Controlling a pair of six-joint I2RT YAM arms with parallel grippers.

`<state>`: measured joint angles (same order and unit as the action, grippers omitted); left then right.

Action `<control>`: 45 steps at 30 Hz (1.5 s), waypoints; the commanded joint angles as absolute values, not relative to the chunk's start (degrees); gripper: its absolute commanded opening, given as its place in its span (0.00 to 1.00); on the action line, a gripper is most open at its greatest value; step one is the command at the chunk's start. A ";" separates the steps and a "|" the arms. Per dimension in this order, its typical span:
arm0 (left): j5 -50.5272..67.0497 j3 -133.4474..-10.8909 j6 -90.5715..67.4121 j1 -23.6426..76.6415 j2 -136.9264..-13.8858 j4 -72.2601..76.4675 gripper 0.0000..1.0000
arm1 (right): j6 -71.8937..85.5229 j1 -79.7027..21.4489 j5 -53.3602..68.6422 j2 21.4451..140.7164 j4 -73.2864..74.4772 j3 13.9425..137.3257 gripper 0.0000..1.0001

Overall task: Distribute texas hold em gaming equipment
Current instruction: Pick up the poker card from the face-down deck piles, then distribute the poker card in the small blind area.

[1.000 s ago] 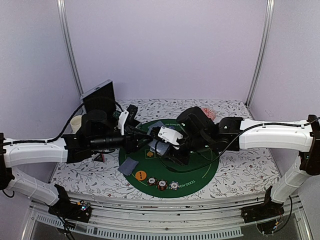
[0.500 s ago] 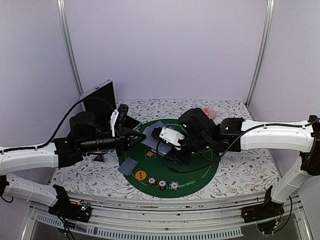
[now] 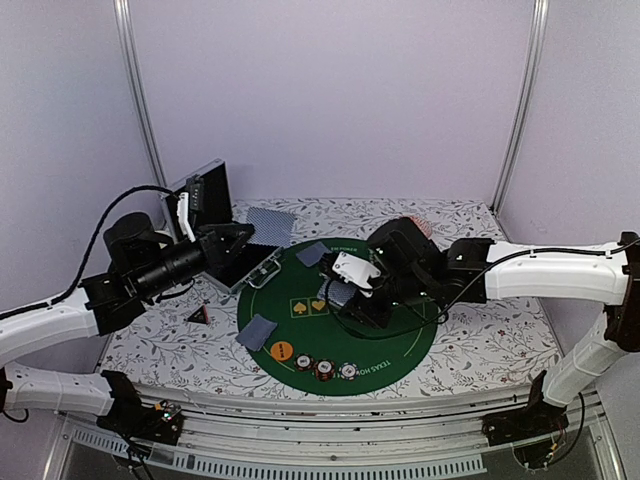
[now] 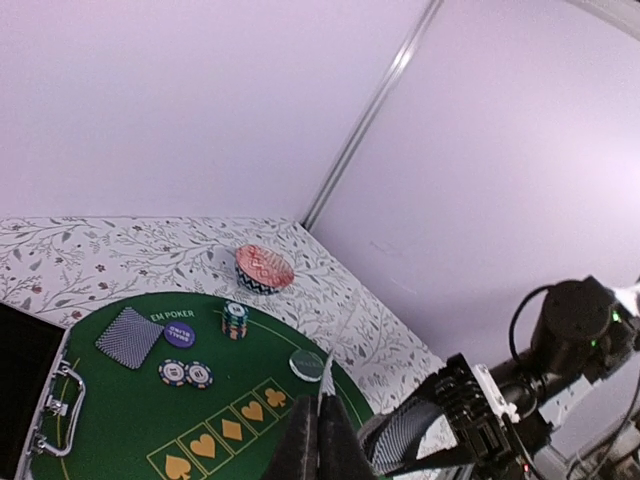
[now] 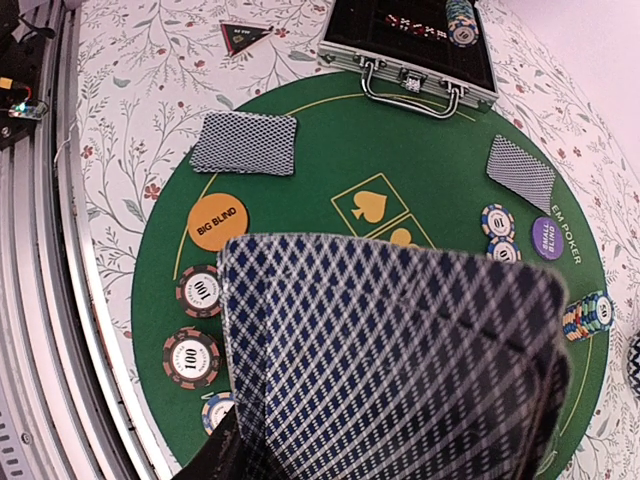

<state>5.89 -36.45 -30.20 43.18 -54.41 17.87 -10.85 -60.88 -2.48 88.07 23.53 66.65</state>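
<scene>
The single card (image 3: 270,222) is what matters. It sits pinched in my left claw (image 4: 318,432), which is clenched tight on its edge, so my wrist view shows it only as a thin sliver. From above it hangs upright, its long axis running across the counter (image 3: 480,350). It is out over the far-left area, just right of the open case (image 3: 245,265) and just off the green mat (image 3: 400,350).

The mat lies to the right of that claw and nearer to me, so I judge the coming move to be a swing inward and down. Dealt sets lie on the mat already — the near-left cards (image 3: 258,331) by the rim closest to me, and the far cards (image 3: 312,254) by the opposite rim, which are the closer of the two to my left claw.

The deck (image 5: 390,360) is fanned in my right claw (image 3: 350,300), which grasps it above the mat's middle. The mat's right side is nearer that arm, but it is occupied.
</scene>
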 commanded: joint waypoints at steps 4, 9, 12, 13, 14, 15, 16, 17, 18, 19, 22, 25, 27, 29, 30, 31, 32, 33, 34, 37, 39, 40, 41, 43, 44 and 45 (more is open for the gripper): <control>-7.20 -36.03 -43.56 38.47 -63.87 26.32 0.00 | -7.59 -59.22 -4.71 86.07 21.45 66.09 0.43; -7.80 -37.97 -51.67 35.45 -78.44 38.90 0.00 | -5.98 -59.11 -6.02 84.85 21.66 65.60 0.44; -8.07 -43.84 -53.31 35.07 -88.17 43.24 0.00 | -5.14 -59.06 -6.10 83.54 21.72 64.70 0.44; -7.89 -45.93 -54.17 35.07 -91.53 44.37 0.00 | -4.89 -59.01 -6.16 83.24 21.78 64.36 0.44; -7.69 -47.82 -55.26 35.02 -94.55 45.64 0.00 | -4.65 -58.98 -6.35 82.97 21.92 64.22 0.44; -7.57 -49.55 -56.52 34.96 -97.84 46.78 0.00 | -4.29 -58.94 -6.34 82.75 22.04 64.06 0.44; -7.93 -51.22 -57.58 34.93 -100.63 48.62 0.00 | -4.09 -58.97 -6.48 82.51 22.12 63.83 0.44; -8.64 -52.63 -58.61 34.91 -103.61 49.91 0.00 | -3.86 -58.97 -6.56 82.26 22.22 63.65 0.44; -9.48 -54.13 -59.75 34.78 -106.48 51.03 0.00 | -3.62 -58.93 -6.64 81.95 22.36 63.38 0.44; -10.13 -55.67 -61.19 34.66 -109.04 51.81 0.00 | -3.45 -58.85 -6.69 81.69 22.41 63.13 0.44; -9.54 -61.55 -66.23 34.28 -117.95 52.96 0.00 | -2.80 -58.88 -6.28 80.95 22.77 62.78 0.44; -7.63 -67.83 -71.83 34.39 -125.48 53.28 0.00 | -2.39 -58.83 -6.77 80.71 23.63 62.75 0.43; -8.91 -70.39 -74.01 34.82 -128.41 53.81 0.00 | -2.16 -58.84 -6.97 80.15 24.13 62.57 0.43; -13.09 -71.41 -75.00 35.40 -129.85 53.96 0.00 | -1.83 -58.84 -7.14 79.48 24.26 62.29 0.43; -15.43 -71.54 -75.01 35.75 -130.23 53.88 0.00 | -1.63 -58.82 -7.10 79.13 24.26 62.04 0.43; -17.43 -71.81 -75.02 36.08 -130.58 53.77 0.00 | -1.46 -58.80 -7.14 78.86 24.25 61.83 0.43; -18.88 -72.22 -75.09 36.36 -131.05 53.48 0.00 | -1.29 -58.84 -7.13 78.62 24.26 61.65 0.43; -19.53 -72.81 -75.56 36.60 -131.65 52.90 0.00 | -1.17 -58.80 -7.12 78.49 24.26 61.47 0.43; -19.83 -73.39 -76.96 36.88 -132.35 52.05 0.00 | -1.08 -58.76 -7.30 78.49 24.30 61.48 0.43; -20.47 -74.29 -81.09 37.68 -134.16 50.40 0.00 | -1.05 -58.80 -7.53 78.55 24.79 61.82 0.43; -20.56 -74.12 -83.67 38.02 -135.08 49.75 0.00 | -1.01 -58.80 -7.64 78.45 25.19 62.24 0.43; -20.61 -74.02 -84.48 38.25 -135.16 49.13 0.00 | -0.97 -58.80 -7.65 78.28 25.30 62.26 0.43; -20.88 -73.93 -85.29 38.42 -135.05 47.98 0.00 | -0.97 -58.83 -7.59 78.00 25.38 62.24 0.43; -22.06 -73.92 -86.52 38.83 -134.77 45.28 0.00 | -0.88 -58.78 -7.85 77.48 25.46 61.98 0.43; -22.54 -73.97 -86.97 39.06 -134.60 43.99 0.00 | -0.88 -58.84 -7.90 77.35 25.45 61.84 0.43; -23.00 -74.12 -87.49 39.25 -134.50 42.63 0.00 | -0.80 -58.77 -7.90 77.19 25.53 61.79 0.43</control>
<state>-19.84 -73.67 -83.53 38.09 -133.71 48.36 -1.69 -59.18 -6.98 79.79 25.54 62.17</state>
